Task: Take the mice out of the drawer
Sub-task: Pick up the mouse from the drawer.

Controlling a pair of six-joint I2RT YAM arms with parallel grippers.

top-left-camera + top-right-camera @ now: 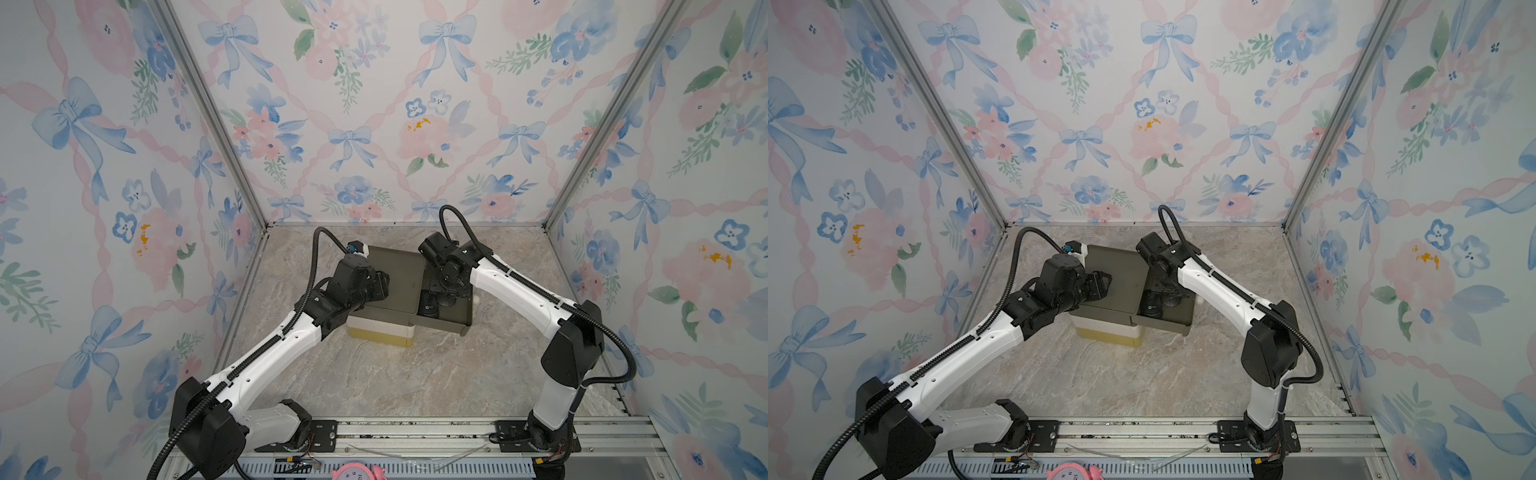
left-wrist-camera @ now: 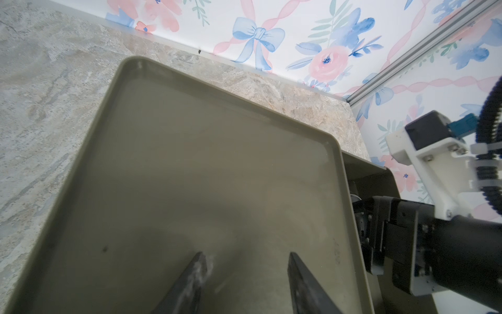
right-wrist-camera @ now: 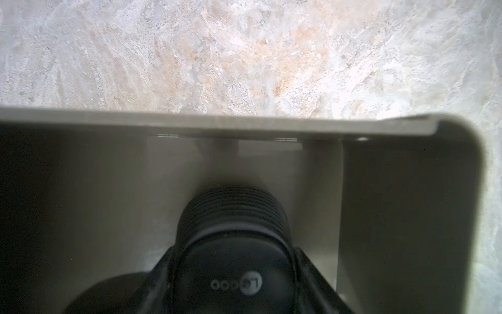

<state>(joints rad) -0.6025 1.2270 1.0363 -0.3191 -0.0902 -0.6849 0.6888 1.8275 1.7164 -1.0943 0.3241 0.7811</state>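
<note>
An olive drawer (image 1: 467, 322) stands pulled out to the right of its olive cabinet (image 1: 399, 270) in both top views. My right gripper (image 1: 446, 297) reaches down into it. In the right wrist view, its fingers (image 3: 304, 261) press both sides of a black mouse (image 3: 233, 225), beside the drawer wall (image 3: 244, 125). A second black mouse (image 1: 429, 309) with a round logo lies at the drawer's near left. A pale rounded knob sits on the drawer's right face. My left gripper (image 2: 246, 255) rests open and empty on the cabinet top (image 2: 190, 163).
The cabinet sits on a cream and yellow base (image 1: 380, 334). Marble table (image 1: 395, 382) stretches towards the front rail (image 1: 415, 434). A pink clock (image 1: 359, 471) pokes up at the front edge. Floral walls close in on three sides.
</note>
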